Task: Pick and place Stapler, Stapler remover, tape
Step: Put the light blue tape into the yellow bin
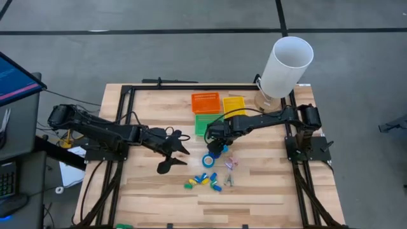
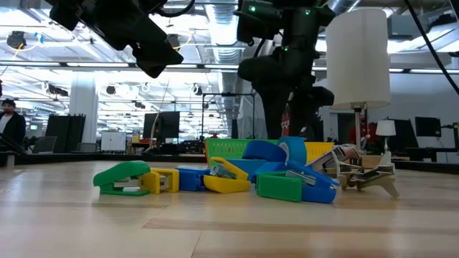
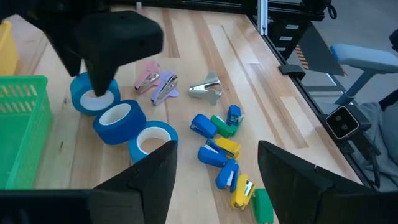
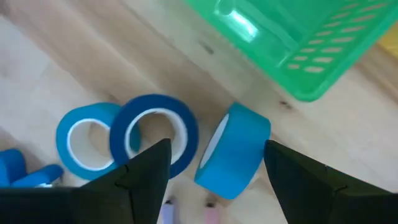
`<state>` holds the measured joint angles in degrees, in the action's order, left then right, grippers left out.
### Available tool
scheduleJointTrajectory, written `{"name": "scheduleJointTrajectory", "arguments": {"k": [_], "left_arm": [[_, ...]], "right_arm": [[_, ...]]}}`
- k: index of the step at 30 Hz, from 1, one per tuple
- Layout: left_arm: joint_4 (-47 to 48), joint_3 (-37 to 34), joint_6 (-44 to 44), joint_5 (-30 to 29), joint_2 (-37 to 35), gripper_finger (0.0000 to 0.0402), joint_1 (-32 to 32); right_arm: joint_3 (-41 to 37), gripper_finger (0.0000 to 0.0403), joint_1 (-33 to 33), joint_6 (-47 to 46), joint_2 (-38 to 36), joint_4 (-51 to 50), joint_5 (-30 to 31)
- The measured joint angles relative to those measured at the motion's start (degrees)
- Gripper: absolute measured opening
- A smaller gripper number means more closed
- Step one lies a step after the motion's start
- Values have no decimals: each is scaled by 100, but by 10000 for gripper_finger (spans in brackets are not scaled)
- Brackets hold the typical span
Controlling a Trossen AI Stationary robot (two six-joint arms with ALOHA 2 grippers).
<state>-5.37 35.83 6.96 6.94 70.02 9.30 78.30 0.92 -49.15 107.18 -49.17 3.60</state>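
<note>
Right claw [image 4: 211, 180] wide above tape [image 4: 233, 152] | we judge roll light, stiff | pinch across rim

A lab or workshop hall: exposed ceiling ducts [image 2: 215, 43], monitors [image 2: 161, 125] on distant benches, grey concrete floor [image 1: 159, 57].

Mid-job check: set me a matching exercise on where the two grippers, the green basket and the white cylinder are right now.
Things:
1. right gripper
2. left gripper
3. green basket
4. white cylinder

Places:
a. at the far right corner of the table
b. open, over the blue tape rolls
c. open, over bare wood left of the stapler pile
d. next to the orange basket, on its near side

Pairs: 1-b, 2-c, 3-d, 4-a.
</note>
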Motion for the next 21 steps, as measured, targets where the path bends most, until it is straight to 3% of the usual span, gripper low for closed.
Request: {"name": "scheduleJointTrajectory", "arguments": {"k": [13, 21], "left_arm": [[0, -2, 266, 0, 0, 214, 0], [0, -2, 297, 0, -1, 214, 2]], "right_arm": [[-133, 249, 95, -93, -2, -213, 101], [-546, 249, 132, -284, -4, 474, 43]]}}
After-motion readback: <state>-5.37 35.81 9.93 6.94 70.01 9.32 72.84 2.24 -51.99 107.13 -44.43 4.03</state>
